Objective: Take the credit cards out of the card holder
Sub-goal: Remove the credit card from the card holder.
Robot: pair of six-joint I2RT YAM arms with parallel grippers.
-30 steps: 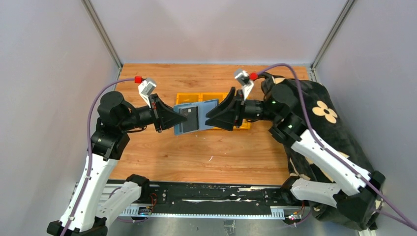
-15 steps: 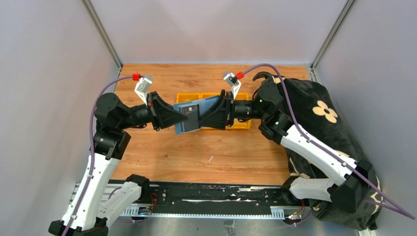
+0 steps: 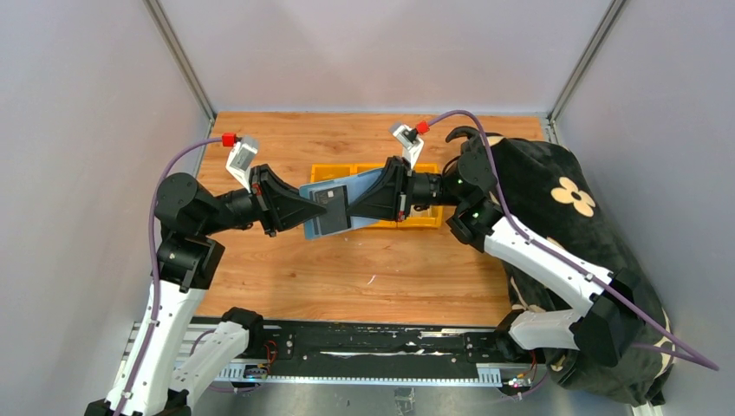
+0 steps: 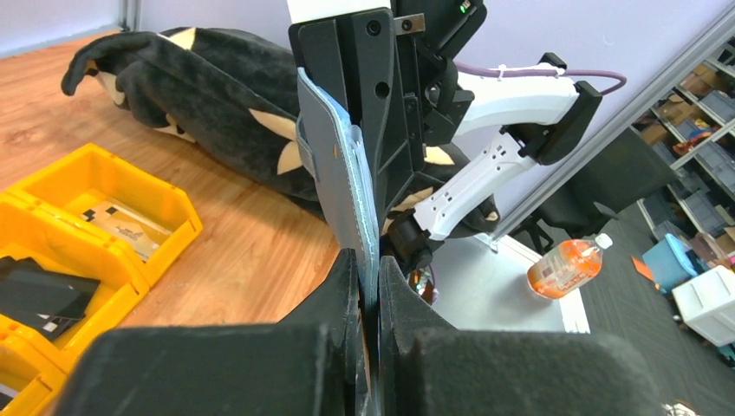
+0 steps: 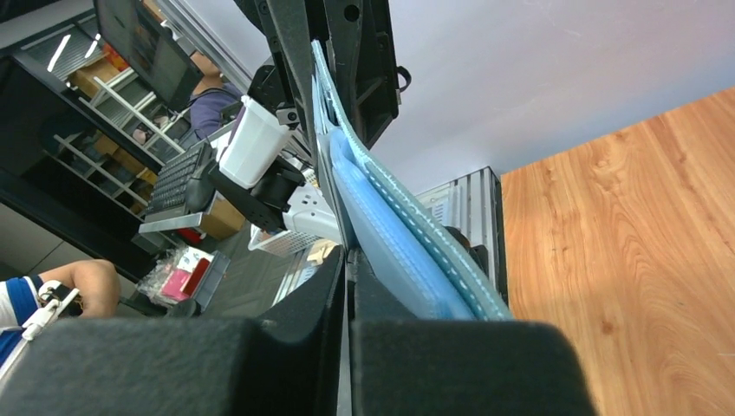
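The slate-blue card holder (image 3: 347, 192) hangs in the air above the table between both arms. My left gripper (image 3: 303, 213) is shut on its left edge; in the left wrist view the holder (image 4: 340, 165) rises edge-on from the shut left gripper (image 4: 370, 264). A dark grey credit card (image 3: 332, 205) lies against the holder's face. My right gripper (image 3: 352, 205) is shut on that card. In the right wrist view the right gripper (image 5: 347, 256) pinches only a thin edge, and the blue holder (image 5: 416, 238) lies outside its right finger.
Yellow bins (image 3: 422, 217) stand on the wooden table behind the holder. In the left wrist view one bin (image 4: 178, 208) holds a pale card (image 4: 121, 227) and another a dark card (image 4: 43, 295). A black flower-patterned plush (image 3: 572, 199) fills the right side.
My right gripper has moved left onto the holder and closed on the dark card. The left arm and the holder have shifted slightly left.
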